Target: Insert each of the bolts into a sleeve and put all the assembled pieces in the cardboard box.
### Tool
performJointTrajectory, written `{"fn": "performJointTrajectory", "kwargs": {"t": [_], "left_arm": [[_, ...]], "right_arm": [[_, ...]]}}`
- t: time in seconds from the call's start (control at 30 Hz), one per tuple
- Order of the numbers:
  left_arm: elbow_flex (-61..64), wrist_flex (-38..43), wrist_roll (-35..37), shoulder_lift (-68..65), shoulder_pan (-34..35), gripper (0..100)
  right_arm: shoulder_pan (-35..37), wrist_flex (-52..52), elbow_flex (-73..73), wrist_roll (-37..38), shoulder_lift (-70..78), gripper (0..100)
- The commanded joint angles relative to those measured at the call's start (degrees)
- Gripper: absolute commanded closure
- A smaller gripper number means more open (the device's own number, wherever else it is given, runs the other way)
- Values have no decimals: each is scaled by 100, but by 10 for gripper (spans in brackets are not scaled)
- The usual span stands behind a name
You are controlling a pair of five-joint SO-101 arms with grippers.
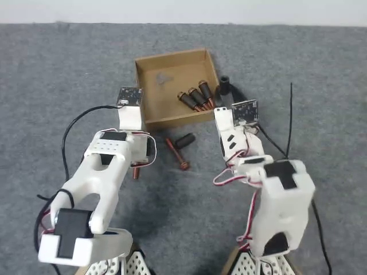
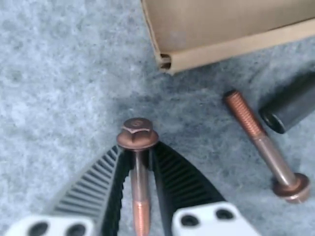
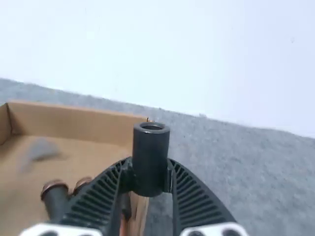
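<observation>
**Five bolts, five sleeves, three pairs in the box**

Five copper-coloured bolts and five black sleeves are showing in and around one cardboard box (image 1: 172,121). Three assembled pieces (image 1: 196,97) are lying side by side inside the box, in its right half. Each one is showing a flanged bolt head sticking out of a dark sleeve.

One loose bolt (image 1: 178,153) and one loose sleeve (image 1: 185,140) are resting on the grey tabletop (image 1: 69,69) just in front of the box's near wall. They are lying close together, the sleeve nearer the box.

The left pincer (image 2: 140,150) is gripping the held bolt (image 2: 138,140) in a narrow gap, by the shank just under its hexagonal flanged head. It is sitting off the box's near left corner, with thread showing at the shank's other end.

The right pincer (image 3: 150,169) is clamping the held sleeve (image 3: 150,152) around its middle, just outside the box's right wall. This sleeve is a short matt black tube, and its round bore is showing open at the free end.
</observation>
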State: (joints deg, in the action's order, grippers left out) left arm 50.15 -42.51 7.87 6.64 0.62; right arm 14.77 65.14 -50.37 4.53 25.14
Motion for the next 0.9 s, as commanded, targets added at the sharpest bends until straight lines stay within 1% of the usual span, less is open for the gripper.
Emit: {"fn": "performJointTrajectory", "kwargs": {"t": [0.0,0.1,0.27,0.37,0.6,0.87], "left_arm": [[-92,141,-44,440,35,990],[-101,141,-44,440,35,990],[-101,141,-44,448,35,990],[-101,141,-44,448,35,990],[-84,141,-44,457,26,990],[-92,141,-44,457,18,990]], "right_arm": [[22,734,554,-35,233,992],[22,1464,422,-35,585,992],[40,2800,-580,114,716,992],[75,3310,-1169,158,708,992],[110,3495,-1829,158,655,992],[593,3495,-3165,123,13,992]]}}
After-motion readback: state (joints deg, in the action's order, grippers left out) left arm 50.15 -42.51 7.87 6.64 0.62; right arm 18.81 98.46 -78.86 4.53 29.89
